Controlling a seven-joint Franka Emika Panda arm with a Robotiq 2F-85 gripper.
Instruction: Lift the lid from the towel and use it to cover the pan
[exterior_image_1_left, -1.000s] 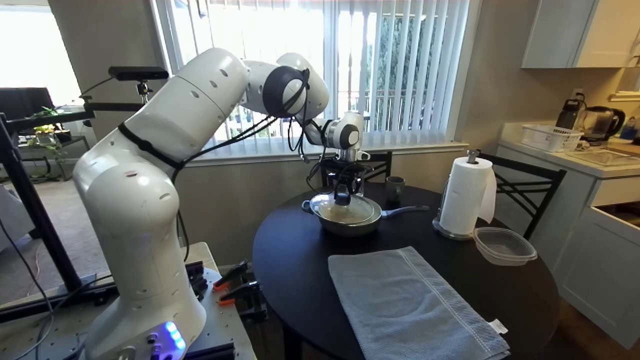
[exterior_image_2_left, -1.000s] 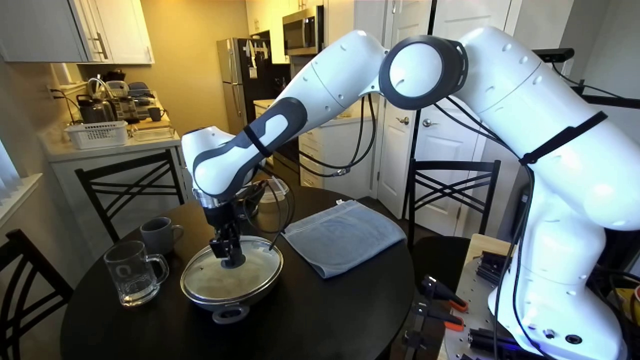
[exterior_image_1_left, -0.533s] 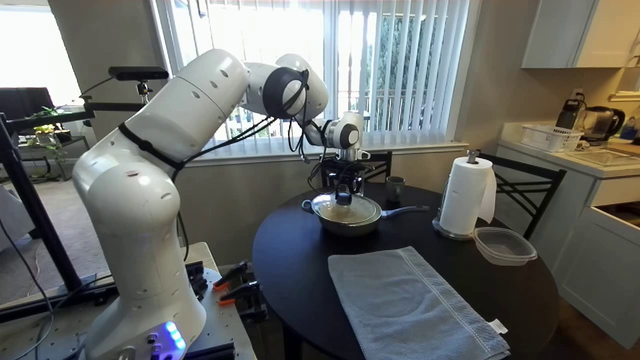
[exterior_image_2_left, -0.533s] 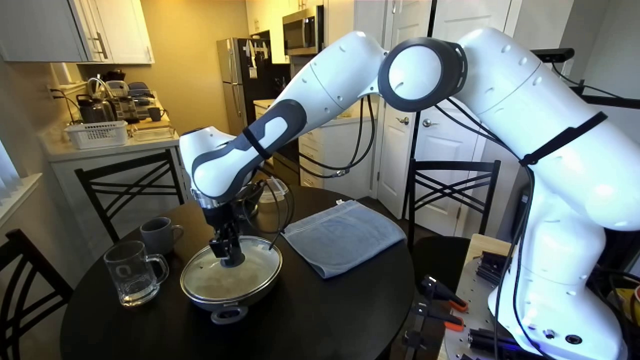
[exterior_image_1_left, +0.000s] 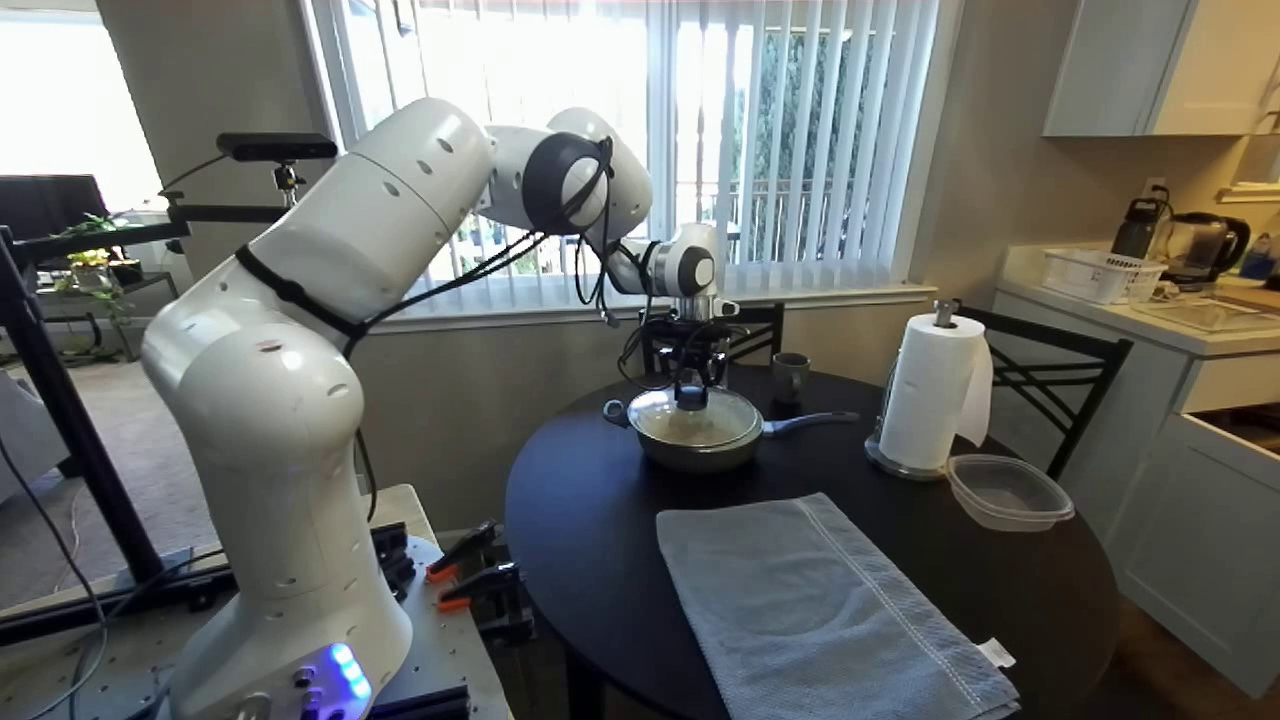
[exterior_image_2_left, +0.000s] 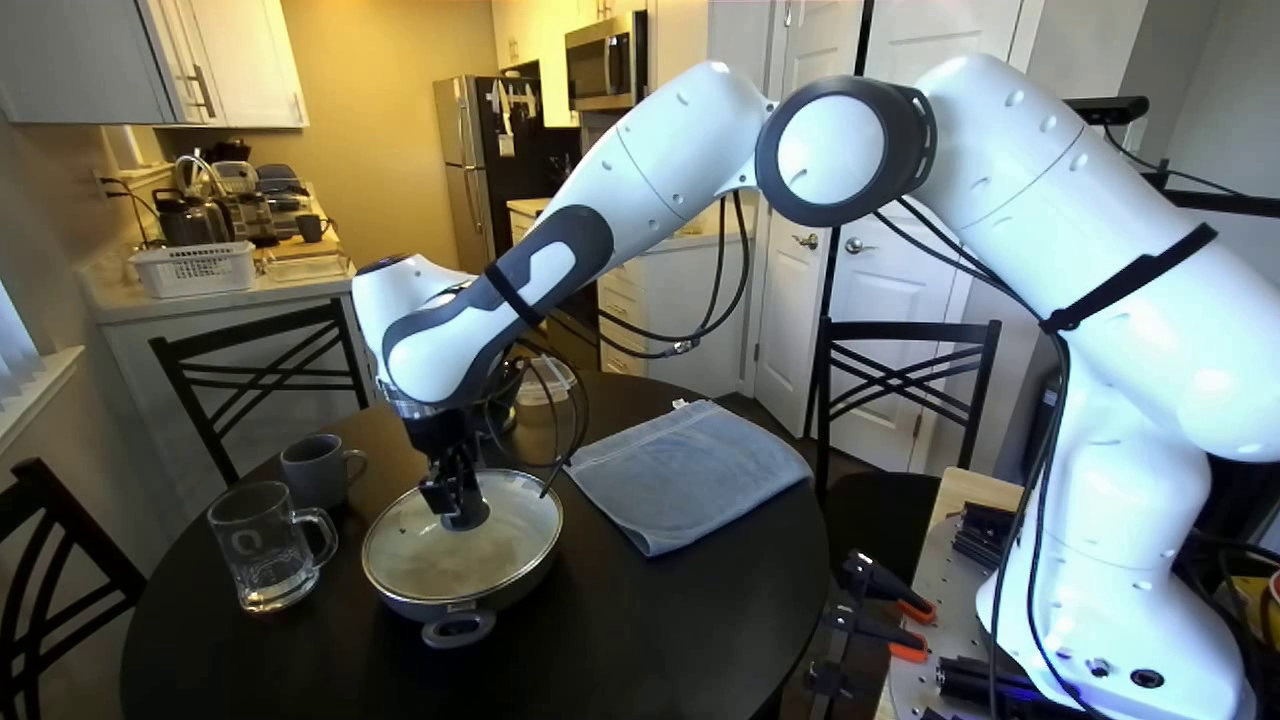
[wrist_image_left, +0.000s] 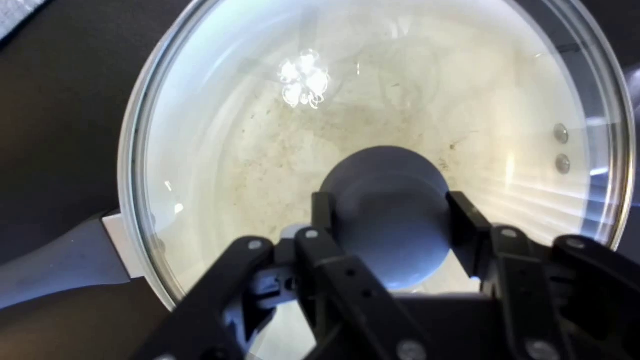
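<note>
"Where's the lid (exterior_image_2_left: 445, 560)?"

"Over the pan (exterior_image_1_left: 697, 460), toward the edge of the table (exterior_image_1_left: 585, 560) by the window (exterior_image_1_left: 600, 60) — whether it sits flush, I can't tell."

"And the end effector (wrist_image_left: 391, 212)?"

"Closed around the knob (wrist_image_left: 390, 227), touching it on both sides — it has hold of the lid."

"The towel (exterior_image_1_left: 800, 590)?"

"Lying apart from the pan, out toward the opposite edge, with a faint round mark."
</note>
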